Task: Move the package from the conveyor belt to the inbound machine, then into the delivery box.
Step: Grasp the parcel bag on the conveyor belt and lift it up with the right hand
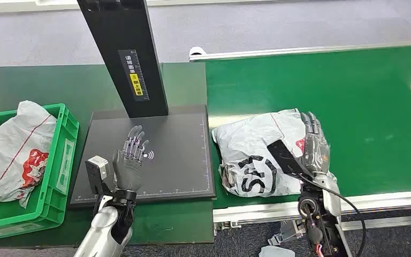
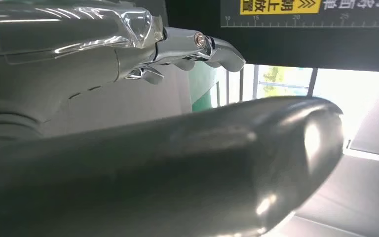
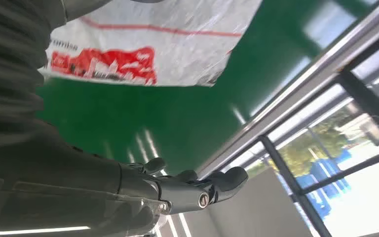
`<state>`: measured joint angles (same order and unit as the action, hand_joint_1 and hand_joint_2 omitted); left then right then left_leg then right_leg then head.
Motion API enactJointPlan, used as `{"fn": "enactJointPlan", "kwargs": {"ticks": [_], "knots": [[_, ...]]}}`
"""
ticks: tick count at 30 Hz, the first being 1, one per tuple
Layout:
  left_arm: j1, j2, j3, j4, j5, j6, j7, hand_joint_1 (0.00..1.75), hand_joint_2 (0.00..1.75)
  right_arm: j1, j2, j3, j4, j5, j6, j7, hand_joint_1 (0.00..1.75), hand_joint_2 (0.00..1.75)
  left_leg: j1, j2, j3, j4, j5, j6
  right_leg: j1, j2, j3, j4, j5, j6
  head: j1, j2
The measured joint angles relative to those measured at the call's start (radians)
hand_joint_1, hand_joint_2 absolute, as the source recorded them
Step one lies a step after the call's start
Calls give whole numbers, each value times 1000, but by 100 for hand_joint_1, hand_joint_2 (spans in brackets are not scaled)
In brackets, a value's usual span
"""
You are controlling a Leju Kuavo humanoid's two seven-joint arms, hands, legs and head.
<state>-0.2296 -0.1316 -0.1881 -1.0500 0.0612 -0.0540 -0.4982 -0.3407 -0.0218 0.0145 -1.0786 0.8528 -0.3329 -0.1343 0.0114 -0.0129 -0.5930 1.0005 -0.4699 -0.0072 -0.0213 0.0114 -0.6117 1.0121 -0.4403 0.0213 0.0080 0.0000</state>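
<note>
Right robot hand (image 1: 314, 145) at the right edge of the grey poly-bag package (image 1: 257, 155) on the green conveyor belt (image 1: 353, 107) — fingers extended. Left robot hand (image 1: 129, 156) raised over the black scanner platform (image 1: 176, 144), fingers apart. Another bagged package (image 1: 16, 150) lying in the green crate (image 1: 59, 176).

left hand (image 1: 131, 160) raised, palm empty, fingers (image 1: 135, 140) spread, right hand (image 1: 314, 147) extended forward, fingers loosely straight

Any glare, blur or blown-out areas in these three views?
Head view: sharp, with pale light streaks on the conveyor belt. Left wrist view: the left hand is a soft blur up close, the window behind overexposed. Right wrist view: the package is slightly soft, windows washed out.
</note>
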Motion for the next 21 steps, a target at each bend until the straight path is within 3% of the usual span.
{"fn": "enactJointPlan", "kwargs": {"ticks": [5, 9, 12, 16, 21], "knots": [[2, 9, 0, -6, -2, -4, -8, 0, 0, -31, -23, -22, 60, 25, 24, 29, 0, 175, 0, 0, 0, 0, 0, 0, 0, 0, 0, 0, 0, 0, 0, 0], [3, 17, 0, -13, 0, -28, -42, 0, 175, -83, -52, -28, 160, 92, 97, 96, 0, 175, 1, 0, -1, 0, 0, 0, 1, 0, 0, 0, 0, 0, 0, 0], [4, 24, 0, -25, 22, -79, -60, 0, 175, -146, -72, -31, 272, 76, 212, 95, 0, 175, 0, 0, 0, 0, 0, 0, 0, 0, 0, 0, 0, 0, 0, 0], [1, 29, 1, -25, 27, -94, -57, 0, 175, -206, -87, -42, 412, -18, 426, 24, 0, 175, 0, -1, 0, 0, 0, 0, 0, -1, 0, 0, 0, 0, 0, 0], [-10, 31, 1, -8, 57, -125, -16, 0, 175, -244, -97, -44, 519, -52, 509, 5, 0, 175, 0, -1, 0, 0, 0, 0, 0, -1, 0, 0, 0, 0, 0, 0]]}}
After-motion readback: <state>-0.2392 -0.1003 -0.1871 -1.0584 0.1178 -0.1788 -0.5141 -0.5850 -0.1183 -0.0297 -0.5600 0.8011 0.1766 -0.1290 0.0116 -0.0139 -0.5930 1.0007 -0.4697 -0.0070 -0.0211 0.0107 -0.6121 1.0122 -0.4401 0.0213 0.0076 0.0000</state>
